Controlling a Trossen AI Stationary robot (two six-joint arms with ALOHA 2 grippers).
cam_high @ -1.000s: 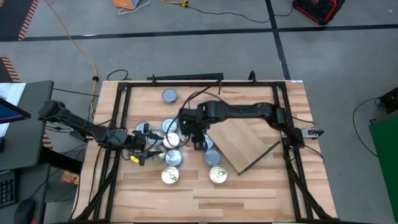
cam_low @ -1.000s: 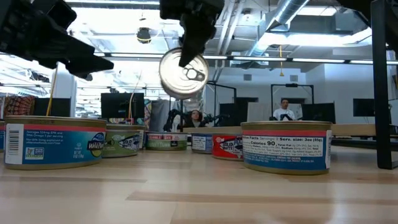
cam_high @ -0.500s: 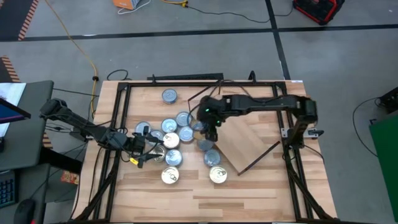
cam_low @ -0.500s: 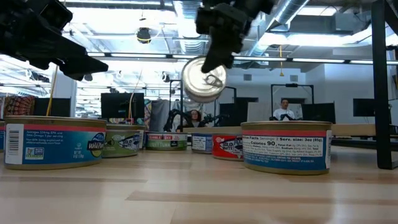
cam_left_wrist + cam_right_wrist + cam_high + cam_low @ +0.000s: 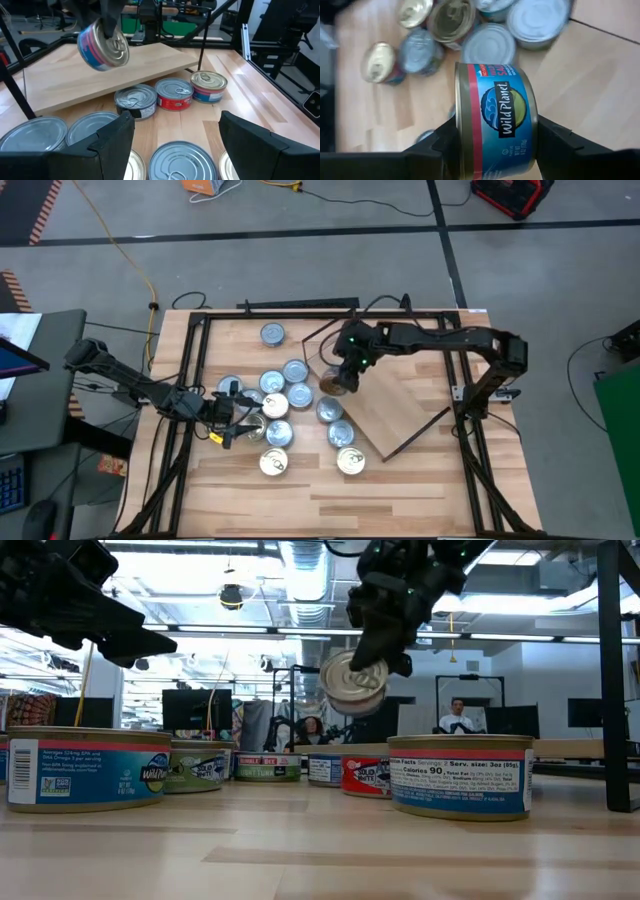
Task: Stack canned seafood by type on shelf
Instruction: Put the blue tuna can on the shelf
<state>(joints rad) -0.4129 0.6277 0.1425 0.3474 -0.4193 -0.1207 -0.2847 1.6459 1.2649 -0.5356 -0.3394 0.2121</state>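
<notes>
At frame centre, right gripper [image 5: 340, 379] is clamping a blue tin [image 5: 495, 123] across its rigid, slick sides; left gripper [image 5: 172, 131] is waiting open.

Seen from above, there are about a dozen tins [image 5: 299, 394] in all, some eleven on the table [image 5: 400, 490] left of centre and one lifted tin [image 5: 335, 383] above them, plus one wooden board [image 5: 395, 405] and two robot arms [image 5: 430, 340].

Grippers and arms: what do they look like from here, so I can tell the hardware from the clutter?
Both arms are dark, slim and jointed. The left gripper has two broad, blocky black fingers. A green light glows near the wrist of the right gripper. Black cables and a yellow piece sit by the left arm's wrist.
</notes>
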